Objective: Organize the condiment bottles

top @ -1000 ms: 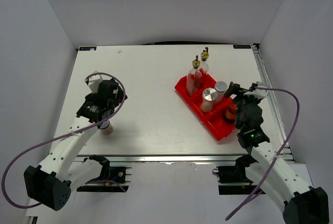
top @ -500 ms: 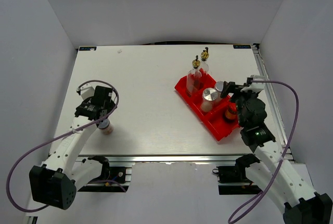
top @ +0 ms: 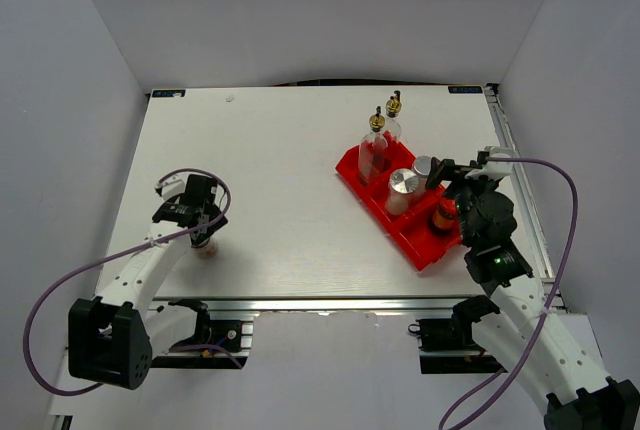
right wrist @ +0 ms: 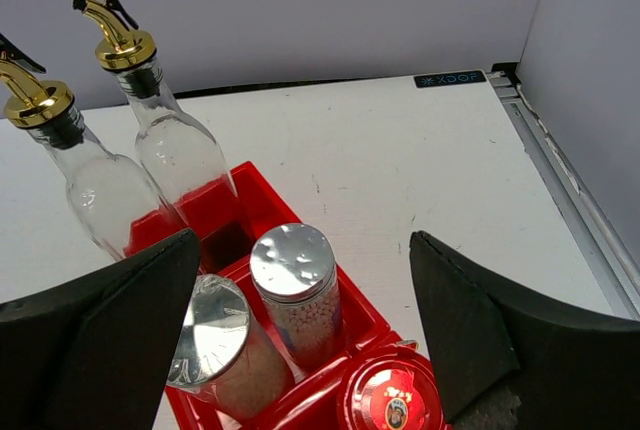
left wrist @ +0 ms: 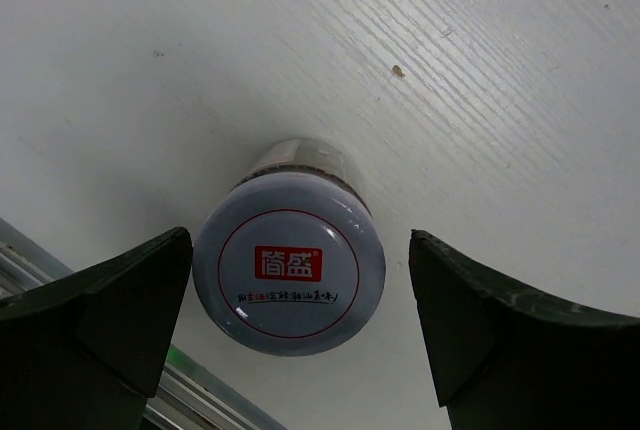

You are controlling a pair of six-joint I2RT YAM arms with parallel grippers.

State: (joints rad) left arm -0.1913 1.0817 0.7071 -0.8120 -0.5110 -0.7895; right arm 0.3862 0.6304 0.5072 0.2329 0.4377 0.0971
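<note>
Left tool (left wrist: pixel 300 250): open. In the left wrist view the two fingers (left wrist: pixel 110 310) stand on either side of the lone shaker (left wrist: pixel 290 275), with a gap showing on each side and no contact.
The lone shaker stands upright on the table (left wrist: pixel 450 100). Its lid is pale with a red printed label.
In the top view the left tool (top: pixel 199 232) hangs right over the lone shaker (top: pixel 206 248), near the front left of the table (top: pixel 290 170) and well apart from the other containers.

Right tool (right wrist: pixel 305 240): open wide, gripping nothing. It hovers above the red bin (right wrist: pixel 350 295); in the top view the right tool (top: pixel 452 172) is at the right side of the red bin (top: pixel 420 250).

Bin contents:
- rear shaker (right wrist: pixel 292 262) (top: pixel 424 167), silver lid, upright
- front shaker (right wrist: pixel 208 330) (top: pixel 403 185), silver lid, just beside the rear one
- red-lidded jar (right wrist: pixel 392 400) (top: pixel 443 215), in the compartment nearest the right arm
- left glass bottle (right wrist: pixel 100 190) (top: pixel 375 150), gold pourer, at the far end of the bin
- right glass bottle (right wrist: pixel 180 150) (top: pixel 393 115), gold pourer, just behind the left one. Cannot tell whether its base sits inside the bin or on the table behind it.
</note>
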